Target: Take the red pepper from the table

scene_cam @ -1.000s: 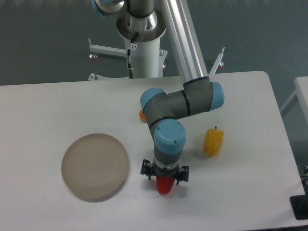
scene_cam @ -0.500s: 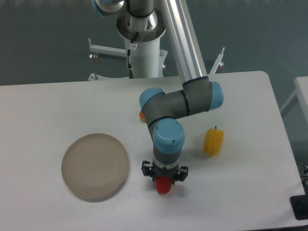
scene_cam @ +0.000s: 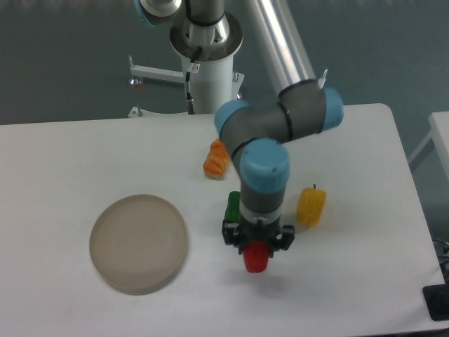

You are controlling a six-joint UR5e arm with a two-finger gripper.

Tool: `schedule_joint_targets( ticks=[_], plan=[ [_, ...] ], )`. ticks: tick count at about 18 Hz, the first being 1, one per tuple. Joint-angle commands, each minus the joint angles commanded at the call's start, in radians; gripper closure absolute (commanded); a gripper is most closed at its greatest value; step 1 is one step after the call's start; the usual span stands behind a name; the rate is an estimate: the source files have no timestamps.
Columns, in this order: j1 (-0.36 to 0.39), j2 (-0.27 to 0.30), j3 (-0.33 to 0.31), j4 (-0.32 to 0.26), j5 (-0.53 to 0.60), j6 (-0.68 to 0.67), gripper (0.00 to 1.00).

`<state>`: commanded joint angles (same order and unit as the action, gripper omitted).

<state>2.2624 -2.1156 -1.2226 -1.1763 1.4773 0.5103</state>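
Hand [scene_cam: 257,254] seemingly gripping glossy red pepper [scene_cam: 257,259]

glossy plastic red pepper [scene_cam: 256,258], matte white table [scene_cam: 70,154], matte beige plate [scene_cam: 138,243]

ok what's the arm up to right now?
The two-finger gripper is closed on the small glossy red pepper and seems to hold it well above the large white tabletop, judging by the faint shadow beneath. A green pepper sits partly hidden behind the wrist, a yellow pepper to its right, an orange item further back, and a round beige plate on the left.
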Motion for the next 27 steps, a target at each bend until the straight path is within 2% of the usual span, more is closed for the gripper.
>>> schedule_joint_targets(
  ticks=[4,7,11,14,17,19,27],
  plan=[
    [0.061,0.066,-0.017,-0.13,-0.002,0.236,0.67],
    [0.091,0.101,-0.046,-0.177,0.004,0.422,0.67],
    [0.124,0.147,-0.112,-0.189,0.033,0.702,0.66],
    [0.126,0.152,-0.117,-0.194,0.078,0.859,0.66],
    [0.134,0.154,-0.104,-0.241,0.092,1.032,0.66],
    [0.137,0.152,-0.101,-0.252,0.084,1.077,0.66],
    [0.135,0.146,-0.103,-0.25,0.078,1.08,0.66]
  ],
)
